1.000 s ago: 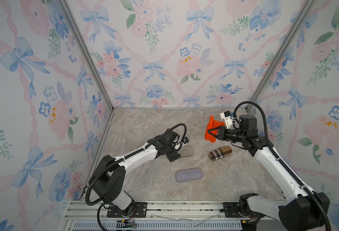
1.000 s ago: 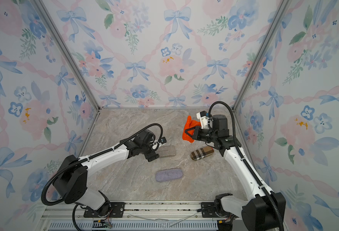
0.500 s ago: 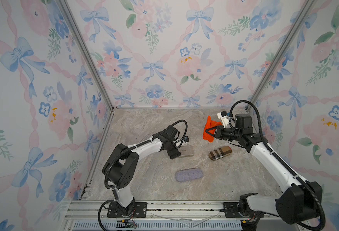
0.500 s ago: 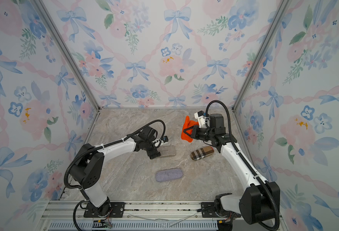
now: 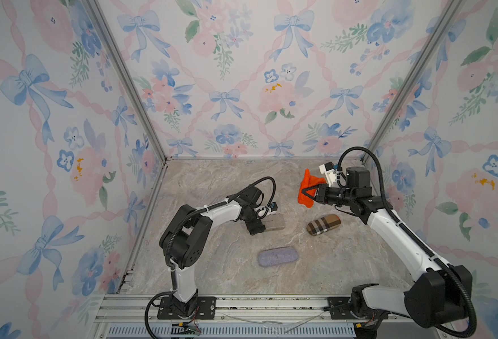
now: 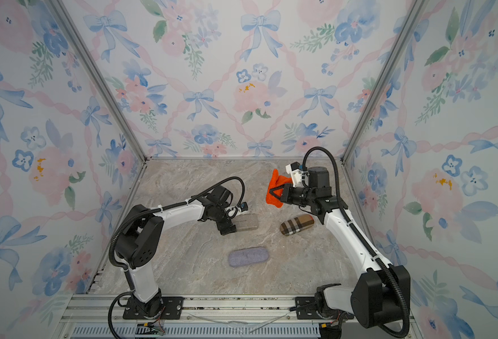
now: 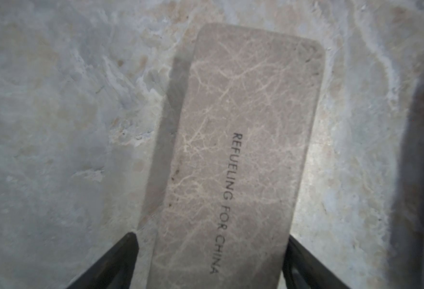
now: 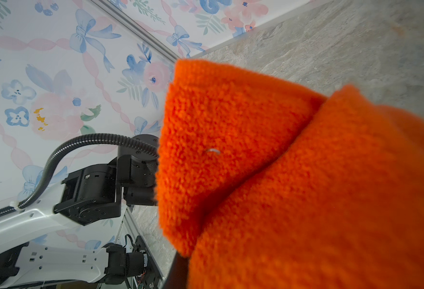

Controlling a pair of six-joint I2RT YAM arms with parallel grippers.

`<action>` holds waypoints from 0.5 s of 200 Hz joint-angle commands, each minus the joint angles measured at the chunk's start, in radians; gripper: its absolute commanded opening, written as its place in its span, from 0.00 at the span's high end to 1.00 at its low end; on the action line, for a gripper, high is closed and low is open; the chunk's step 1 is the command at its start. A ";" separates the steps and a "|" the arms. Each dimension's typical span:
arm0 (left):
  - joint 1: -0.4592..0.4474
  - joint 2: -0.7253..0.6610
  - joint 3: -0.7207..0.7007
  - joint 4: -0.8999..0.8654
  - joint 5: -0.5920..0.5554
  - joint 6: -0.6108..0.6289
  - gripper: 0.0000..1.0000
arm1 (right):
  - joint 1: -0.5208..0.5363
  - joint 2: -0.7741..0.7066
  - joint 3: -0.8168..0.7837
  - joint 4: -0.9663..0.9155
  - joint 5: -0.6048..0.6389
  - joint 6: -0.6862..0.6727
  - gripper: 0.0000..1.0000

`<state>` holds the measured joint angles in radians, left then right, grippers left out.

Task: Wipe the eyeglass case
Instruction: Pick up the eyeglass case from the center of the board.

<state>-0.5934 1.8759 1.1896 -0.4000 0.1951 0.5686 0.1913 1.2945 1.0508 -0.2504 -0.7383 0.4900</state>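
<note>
Eyeglass case (image 7: 233, 155), flat, astride it left gripper (image 7: 210, 237)

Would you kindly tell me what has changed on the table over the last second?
The left arm raised its elbow and drew it inward; its jaws remain open astride one end of the marbled case. The right jaws, shut on the orange cloth, carried it slightly toward the left arm. Nothing was grasped or released. The marbled case, plaid case and purple case lie where they were.

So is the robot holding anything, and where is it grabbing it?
The right gripper pinches the orange cloth around its bunched middle. The left gripper only straddles the grey case's end, jaws open.
</note>
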 commanded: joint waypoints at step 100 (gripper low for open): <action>-0.018 -0.019 -0.056 -0.023 -0.024 -0.034 0.54 | -0.033 -0.013 -0.027 -0.032 -0.006 -0.021 1.00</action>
<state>-0.5983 1.8854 1.1667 -0.3912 0.1978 0.5621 0.1699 1.2964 1.0325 -0.2382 -0.7471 0.4919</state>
